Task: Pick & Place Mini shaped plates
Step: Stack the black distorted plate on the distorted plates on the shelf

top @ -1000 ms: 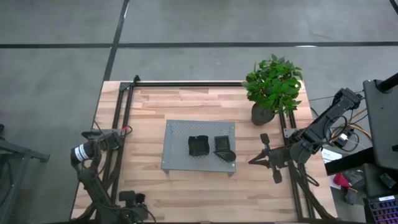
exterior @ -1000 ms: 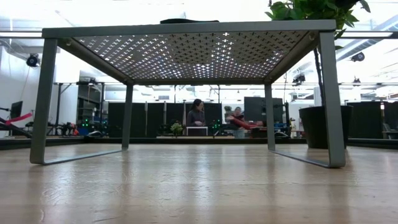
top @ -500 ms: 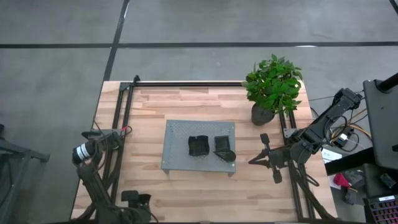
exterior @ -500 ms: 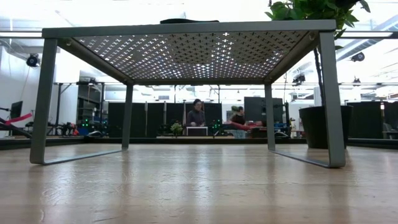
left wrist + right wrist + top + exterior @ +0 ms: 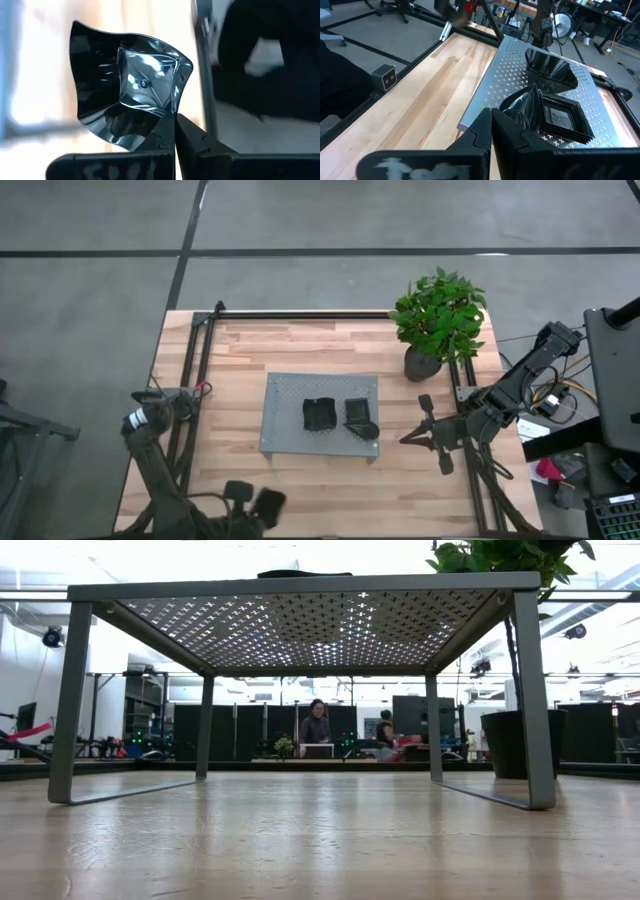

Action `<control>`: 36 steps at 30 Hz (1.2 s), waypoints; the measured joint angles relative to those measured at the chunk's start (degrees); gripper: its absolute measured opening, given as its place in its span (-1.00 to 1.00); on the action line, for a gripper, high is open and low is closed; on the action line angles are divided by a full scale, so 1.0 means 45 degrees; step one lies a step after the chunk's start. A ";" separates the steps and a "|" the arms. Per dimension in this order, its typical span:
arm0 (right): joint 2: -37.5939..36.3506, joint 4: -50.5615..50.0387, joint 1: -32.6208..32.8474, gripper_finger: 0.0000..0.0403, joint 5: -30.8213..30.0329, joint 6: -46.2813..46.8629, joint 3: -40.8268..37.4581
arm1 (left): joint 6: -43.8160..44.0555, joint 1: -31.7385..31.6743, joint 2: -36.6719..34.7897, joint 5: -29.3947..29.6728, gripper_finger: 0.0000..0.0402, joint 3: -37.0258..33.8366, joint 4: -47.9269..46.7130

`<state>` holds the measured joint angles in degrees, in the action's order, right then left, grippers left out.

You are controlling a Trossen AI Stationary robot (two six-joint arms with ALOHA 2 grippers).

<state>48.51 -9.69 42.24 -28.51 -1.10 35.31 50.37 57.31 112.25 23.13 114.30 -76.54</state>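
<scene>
A glossy dark mini shaped plate (image 5: 131,82) with a wavy edge fills the left wrist view, and my left gripper (image 5: 175,142) is shut on it. That gripper (image 5: 252,502) hangs over the table's near edge, left of the middle. Two more groups of dark plates (image 5: 318,414) (image 5: 360,418) lie on top of the grey perforated tray (image 5: 285,395); they also show in the right wrist view (image 5: 547,70) (image 5: 560,117). My right gripper (image 5: 412,437) waits shut, right of the tray, touching nothing. My left gripper pinches the plate's rim at one corner (image 5: 169,116) between its two fingers. The plate stands up beyond the fingertips, its hollow side toward the wrist camera, lifted clear of the table.
A green plant (image 5: 440,315) in a dark pot (image 5: 422,364) stands at the far right, beside the tray. Black frame rails (image 5: 190,380) run along the table's left, far and right sides. In the low view the tray (image 5: 300,585) stands on thin legs, with people in the room behind.
My left gripper has risen and gone toward the table's right along the near edge, turning as it went. The tray, its plates and my right gripper have stayed still.
</scene>
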 joint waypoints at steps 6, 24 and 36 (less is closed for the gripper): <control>0.0000 0.0000 0.0000 -0.96 0.0000 0.0000 0.0002 | -0.3190 -0.0750 0.0000 0.4035 -1.00 0.1544 0.0006; 0.0000 0.0000 0.0000 -0.96 0.0000 0.0000 0.0001 | -0.5062 -0.5421 -0.0010 0.5137 -1.00 0.2593 0.0025; 0.0000 0.0000 0.0000 -0.96 0.0000 0.0000 0.0003 | -0.5177 -0.7333 -0.0238 0.2425 -1.00 0.2569 -0.1374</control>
<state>48.51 -9.69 42.24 -28.51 -1.10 35.32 27.08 24.31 111.18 34.04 125.86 -82.72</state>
